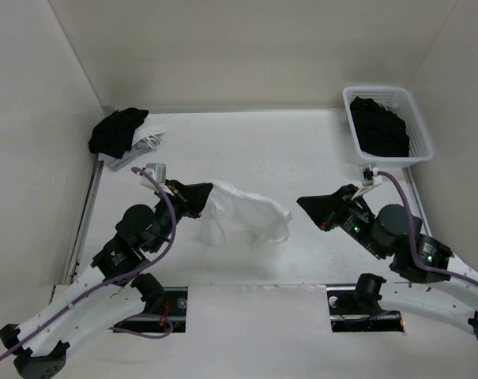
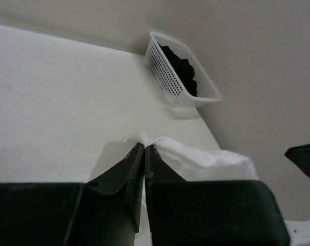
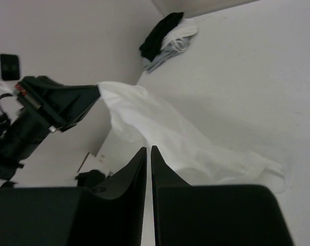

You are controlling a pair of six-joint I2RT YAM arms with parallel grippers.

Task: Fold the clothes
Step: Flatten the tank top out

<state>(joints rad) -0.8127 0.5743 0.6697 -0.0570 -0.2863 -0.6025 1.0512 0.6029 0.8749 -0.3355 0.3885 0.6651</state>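
The white camisole (image 1: pixel 246 215) is lying bunched in the middle of the table (image 1: pixel 302 150). Its right end is resting on the surface and its left end is being held up off it. The left gripper (image 1: pixel 209 193) is doing the holding: its fingers are clenched tight on that raised end, and white fabric is spilling out past the tips and draping down toward the tabletop. The right gripper (image 1: pixel 302 202) is hovering just off the garment's right end, apart from it. Its fingers are pressing almost together with only a sliver showing, and nothing is sitting between them. A thin strap loop is trailing on the table at the cloth's low end.

Counting up: one camisole, two grippers, one of them gripping. One white basket (image 1: pixel 419 126) is sitting in the far right corner with a heap of black garments (image 1: pixel 379 126) inside. One black bundle (image 1: pixel 116 130) is sitting in the far left corner, with a white-grey strappy piece (image 1: pixel 148 138) tucked against it. Both corners are well apart from the camisole.
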